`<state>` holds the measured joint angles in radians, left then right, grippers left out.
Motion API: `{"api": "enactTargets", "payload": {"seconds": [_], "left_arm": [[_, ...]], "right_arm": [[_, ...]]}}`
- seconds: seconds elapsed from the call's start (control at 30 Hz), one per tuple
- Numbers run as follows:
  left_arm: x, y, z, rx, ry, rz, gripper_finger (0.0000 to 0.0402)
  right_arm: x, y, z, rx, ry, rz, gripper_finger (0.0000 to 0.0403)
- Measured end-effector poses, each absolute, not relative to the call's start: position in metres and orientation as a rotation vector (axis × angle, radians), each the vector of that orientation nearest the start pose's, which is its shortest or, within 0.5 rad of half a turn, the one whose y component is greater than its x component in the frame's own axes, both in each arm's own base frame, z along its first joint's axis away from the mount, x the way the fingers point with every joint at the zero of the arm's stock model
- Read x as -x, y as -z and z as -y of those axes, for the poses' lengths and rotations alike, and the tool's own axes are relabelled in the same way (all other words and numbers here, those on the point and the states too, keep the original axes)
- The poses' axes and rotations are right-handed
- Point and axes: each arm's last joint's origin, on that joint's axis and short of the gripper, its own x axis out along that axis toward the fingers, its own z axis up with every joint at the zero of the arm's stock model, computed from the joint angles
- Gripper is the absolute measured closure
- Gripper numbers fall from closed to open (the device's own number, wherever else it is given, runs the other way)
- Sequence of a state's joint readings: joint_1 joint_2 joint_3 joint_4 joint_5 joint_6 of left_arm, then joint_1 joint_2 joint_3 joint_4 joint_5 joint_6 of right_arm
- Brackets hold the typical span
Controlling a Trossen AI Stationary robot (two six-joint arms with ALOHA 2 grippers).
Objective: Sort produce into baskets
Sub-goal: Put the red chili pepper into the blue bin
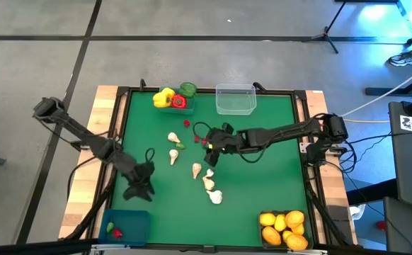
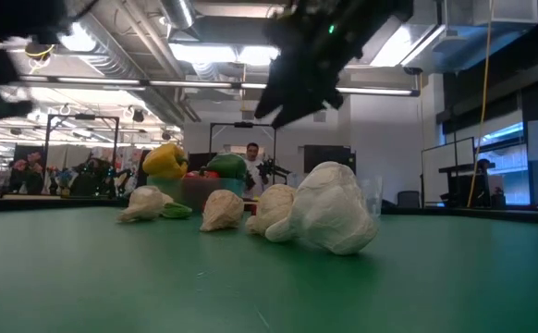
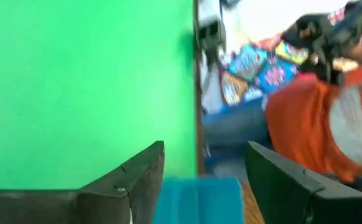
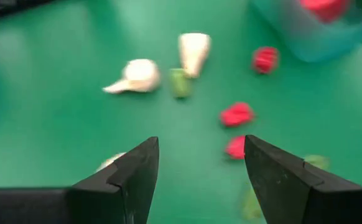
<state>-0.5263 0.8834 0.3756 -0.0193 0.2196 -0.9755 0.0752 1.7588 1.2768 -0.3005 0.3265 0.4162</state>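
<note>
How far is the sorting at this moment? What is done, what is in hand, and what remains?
Done, it seems: citrus fills one corner bin, peppers sit in another, and small pieces lie in the blue bin. In hand: nothing is held; the right gripper hangs open over the small red pieces, and the left gripper is open near the blue bin. Left: the garlic bulbs on the mat; the clear bin looks empty.

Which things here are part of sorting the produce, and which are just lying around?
Part of the job:
white garlic bulbs
small red pieces
small green piece
yellow, red and green bell peppers
orange citrus
clear plastic bin
opaque blue bin
open right gripper

Just lying around:
black tripod
white cable
</note>
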Motion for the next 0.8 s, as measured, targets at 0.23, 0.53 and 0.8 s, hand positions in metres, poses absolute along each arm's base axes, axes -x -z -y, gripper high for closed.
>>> {"api": "enactTargets", "payload": {"seconds": [0.23,0.53,0.8], "left_arm": [[-0.168,-0.193,0.06,0.784,0.234,-0.7,0.0185],[-0.175,-0.193,0.037,0.761,0.078,-0.616,0.0185],[-0.176,-0.194,0.03,0.77,0.037,-0.592,0.0185]], "right_arm": [[-0.394,-0.197,0.014,-0.267,0.454,-0.796,0.0171],[-0.41,-0.159,0.018,-0.248,0.507,-0.801,0.0171],[-0.416,-0.13,0.018,-0.261,0.541,-0.827,0.0171]]}}
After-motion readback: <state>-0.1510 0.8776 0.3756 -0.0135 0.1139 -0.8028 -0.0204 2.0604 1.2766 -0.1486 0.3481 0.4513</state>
